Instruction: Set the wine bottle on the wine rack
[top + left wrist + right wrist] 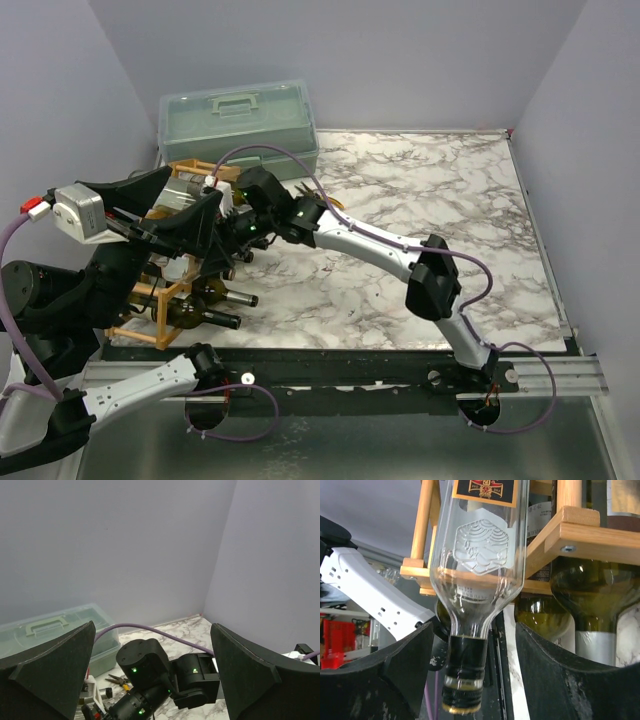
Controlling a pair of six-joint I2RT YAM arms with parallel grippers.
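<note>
Right jaws astride one wine bottle [477, 565], several green bottles [597, 600], one wine rack [580, 530]

Left fingers [50, 670] spread wide, right fingers [560, 680] parted

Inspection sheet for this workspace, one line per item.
Surface: marble-pattern table.
Job's things: wine rack at the left, several dark bottles in its cells; clear wine bottle lies in a cell, neck sticking out.
Clutter: pale green toolbox at back left; small hand tool beside it.
Grippers: left gripper open and empty, above the rack; right gripper open, fingers either side of the clear bottle's neck, gaps showing.
Cables: purple cable along the right arm, loops at both bases.
Surroundings: plain grey walls.
</note>
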